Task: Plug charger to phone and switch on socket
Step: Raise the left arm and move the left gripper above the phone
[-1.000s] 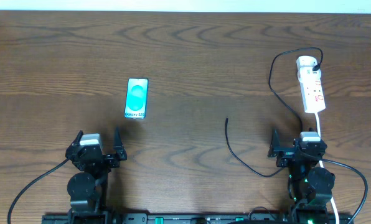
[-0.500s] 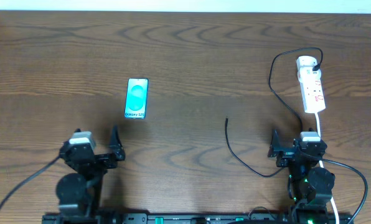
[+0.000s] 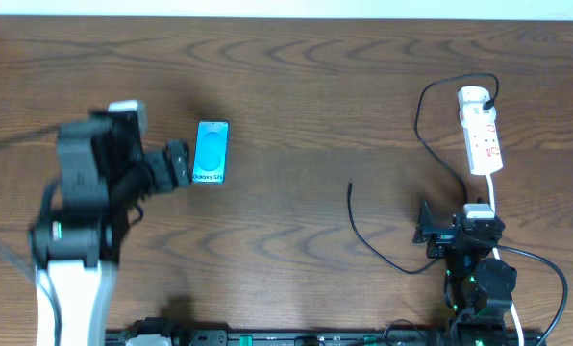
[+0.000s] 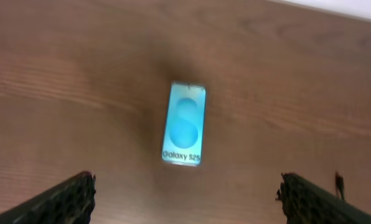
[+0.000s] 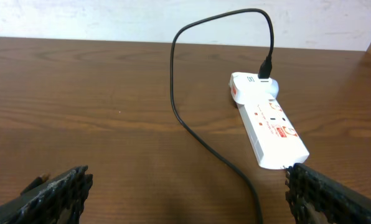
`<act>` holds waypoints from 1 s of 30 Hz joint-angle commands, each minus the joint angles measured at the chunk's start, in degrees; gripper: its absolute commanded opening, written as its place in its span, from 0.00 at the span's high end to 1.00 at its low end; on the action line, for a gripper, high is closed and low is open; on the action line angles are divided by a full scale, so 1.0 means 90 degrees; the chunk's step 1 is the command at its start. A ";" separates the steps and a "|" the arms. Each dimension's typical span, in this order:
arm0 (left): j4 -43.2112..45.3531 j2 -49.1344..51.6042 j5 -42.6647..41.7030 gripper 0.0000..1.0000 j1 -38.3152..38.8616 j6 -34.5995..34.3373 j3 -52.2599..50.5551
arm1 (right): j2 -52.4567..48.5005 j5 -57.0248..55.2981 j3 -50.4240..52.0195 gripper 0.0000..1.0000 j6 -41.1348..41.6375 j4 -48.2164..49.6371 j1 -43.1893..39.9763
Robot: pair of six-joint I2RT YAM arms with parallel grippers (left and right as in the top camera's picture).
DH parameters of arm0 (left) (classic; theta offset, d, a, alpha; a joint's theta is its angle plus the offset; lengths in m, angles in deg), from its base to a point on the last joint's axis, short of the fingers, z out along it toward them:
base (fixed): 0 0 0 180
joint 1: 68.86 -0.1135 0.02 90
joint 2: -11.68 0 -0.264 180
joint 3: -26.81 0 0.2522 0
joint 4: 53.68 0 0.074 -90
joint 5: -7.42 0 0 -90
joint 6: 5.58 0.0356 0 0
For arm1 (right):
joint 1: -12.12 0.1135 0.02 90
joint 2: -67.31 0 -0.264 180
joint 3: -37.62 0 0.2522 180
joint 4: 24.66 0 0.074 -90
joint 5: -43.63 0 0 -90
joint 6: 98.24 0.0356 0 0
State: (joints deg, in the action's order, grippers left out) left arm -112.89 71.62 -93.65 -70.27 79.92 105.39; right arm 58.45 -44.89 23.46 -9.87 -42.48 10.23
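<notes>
Left gripper (image 3: 176, 165) has swung up off its rest and now hovers just left of the phone (image 3: 211, 152), fingers spread wide. The phone's long axis runs away from the robot. Right gripper (image 3: 457, 234) waits, also spread, nearer the charger (image 3: 351, 189) tip and the socket (image 3: 481, 135).

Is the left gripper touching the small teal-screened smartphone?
Apart. The left wrist view shows bare wooden table all round the small teal-screened smartphone, and the open left gripper stands clear of it.

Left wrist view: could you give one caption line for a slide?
Open left gripper hovering above the phone, which lies screen-up on the wooden table.
</notes>
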 commanded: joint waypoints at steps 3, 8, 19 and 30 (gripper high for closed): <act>-0.0697 0.1443 -0.0605 0.05 -0.0019 0.0010 0.0782 | 0.0039 -0.0032 0.0010 0.01 0.0107 -0.0029 0.0053; -0.0537 0.2319 -0.1032 0.05 -0.0019 -0.0036 0.0782 | 0.0039 -0.0032 0.0010 0.01 0.0107 -0.0027 0.0053; -0.0245 0.2992 -0.0661 0.05 -0.0019 -0.0325 0.0996 | 0.0039 -0.0032 0.0010 0.01 0.0107 -0.0027 0.0053; -0.1358 0.3371 -0.0355 0.06 -0.0015 -0.0301 0.3113 | 0.0039 -0.0032 0.0010 0.01 0.0104 -0.0027 0.0053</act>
State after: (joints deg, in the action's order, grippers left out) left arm -122.51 99.64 -98.53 -70.27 77.74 127.86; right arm 58.45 -44.89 23.46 -9.87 -42.46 10.23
